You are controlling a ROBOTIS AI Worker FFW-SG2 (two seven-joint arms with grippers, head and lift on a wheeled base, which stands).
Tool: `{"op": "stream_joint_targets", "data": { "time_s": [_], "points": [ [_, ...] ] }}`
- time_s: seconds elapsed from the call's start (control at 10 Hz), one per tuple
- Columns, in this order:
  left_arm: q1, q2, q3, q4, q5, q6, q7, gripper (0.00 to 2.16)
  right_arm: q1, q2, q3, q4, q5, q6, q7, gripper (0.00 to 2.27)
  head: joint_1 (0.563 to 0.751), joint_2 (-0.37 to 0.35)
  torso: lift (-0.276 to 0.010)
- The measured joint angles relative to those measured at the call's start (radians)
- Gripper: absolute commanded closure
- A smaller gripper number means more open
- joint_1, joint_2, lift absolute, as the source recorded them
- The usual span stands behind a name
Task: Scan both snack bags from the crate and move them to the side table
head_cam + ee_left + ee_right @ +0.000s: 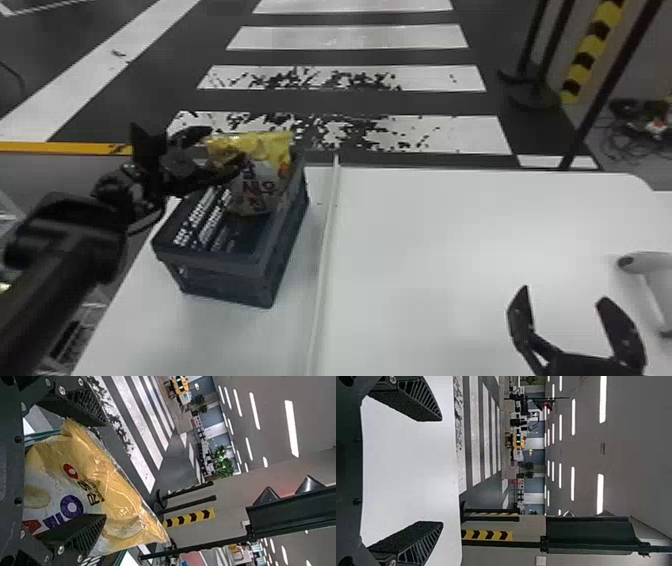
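Note:
In the head view, my left gripper [225,146] is at the far left part of the dark crate [220,272], open around one side of a yellow snack bag [262,172]. The bag stands in the crate's far end, its top above the rim. From the left wrist, the gripper [106,470] has its fingers wide apart, with the bag [115,494] between them and partly behind the lower one. My right gripper [563,294] is open above the table at the lower right; its wrist view shows the gripper [442,471] with nothing between its fingers.
The crate rests on a white table [430,240], left of a raised pale strip [327,225]. A white handheld scanner [650,280] is at the table's right edge, beyond my right gripper. Dark stands rise behind the table at the far right.

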Motion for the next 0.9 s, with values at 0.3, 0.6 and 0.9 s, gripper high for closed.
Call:
{"op": "stream_joint_targets", "data": {
  "time_s": [0.3, 0.6, 0.9],
  "points": [
    [-0.005, -0.01, -0.009, 0.014, -0.058, 0.005, 0.01, 2.14, 0.001, 0.0, -0.001, 0.0, 0.0, -0.005, 0.0, 0.06, 0.695, 0.069, -0.099],
    [0.02, 0.015, 0.004, -0.015, -0.092, 0.009, -0.012, 2.13, 0.001, 0.0, -0.001, 0.003, -0.002, -0.005, 0.001, 0.06, 0.695, 0.077, -0.099],
    [0.127, 0.035, 0.101, -0.149, -0.074, 0.034, -0.016, 2.13, 0.001, 0.0, 0.0, 0.007, -0.002, -0.006, 0.001, 0.06, 0.695, 0.096, -0.099]
  ]
}}
